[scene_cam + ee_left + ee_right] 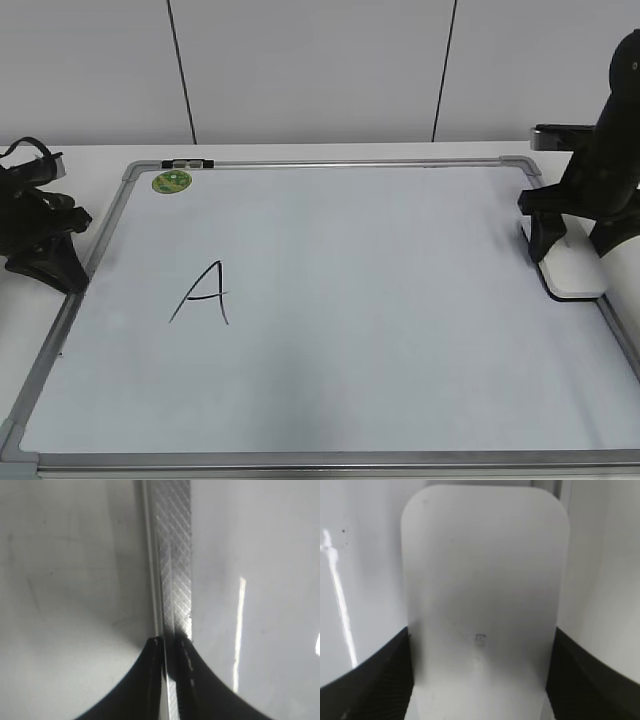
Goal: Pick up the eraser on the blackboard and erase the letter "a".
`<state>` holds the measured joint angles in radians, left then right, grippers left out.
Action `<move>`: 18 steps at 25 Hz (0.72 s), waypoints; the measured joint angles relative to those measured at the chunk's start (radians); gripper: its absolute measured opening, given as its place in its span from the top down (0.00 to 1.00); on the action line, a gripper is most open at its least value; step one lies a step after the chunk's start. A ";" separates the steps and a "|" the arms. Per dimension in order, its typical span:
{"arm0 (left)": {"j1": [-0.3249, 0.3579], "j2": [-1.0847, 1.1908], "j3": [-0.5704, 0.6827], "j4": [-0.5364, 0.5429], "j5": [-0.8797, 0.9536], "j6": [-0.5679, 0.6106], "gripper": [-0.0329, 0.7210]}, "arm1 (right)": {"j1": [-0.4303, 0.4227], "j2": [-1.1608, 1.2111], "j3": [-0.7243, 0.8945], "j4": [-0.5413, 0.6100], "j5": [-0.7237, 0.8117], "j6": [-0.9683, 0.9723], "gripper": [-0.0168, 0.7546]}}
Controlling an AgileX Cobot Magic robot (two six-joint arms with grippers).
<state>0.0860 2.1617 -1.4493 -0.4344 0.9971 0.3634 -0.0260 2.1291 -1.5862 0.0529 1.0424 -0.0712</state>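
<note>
The white eraser (575,270) lies flat at the right edge of the blackboard (400,330). My right gripper (572,248) stands over it, one finger against each long side. In the right wrist view the eraser (485,575) fills the gap between the two black fingers (480,680), which touch both its sides. My left gripper (52,262) rests at the board's left frame, shut and empty. In the left wrist view its fingertips (171,645) sit over the metal frame strip (175,555). No lowercase "a" shows anywhere on the board.
A tall capital "A" (203,295) in black marker sits left of the board's middle. A round green sticker (172,181) and a small black-and-grey clip (188,162) are at the far left corner. The board lies on a white table (330,150).
</note>
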 joint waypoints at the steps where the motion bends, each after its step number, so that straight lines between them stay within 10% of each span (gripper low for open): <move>1: 0.000 0.000 0.000 0.000 0.000 0.000 0.91 | 0.000 0.002 0.000 0.000 -0.003 0.000 0.28; 18: 0.000 0.000 0.000 -0.002 0.002 0.000 0.89 | 0.000 0.013 -0.160 0.001 0.088 -0.002 0.20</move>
<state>0.0860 2.1617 -1.4493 -0.4364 0.9991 0.3634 -0.0260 2.1422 -1.7458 0.0544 1.1305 -0.0735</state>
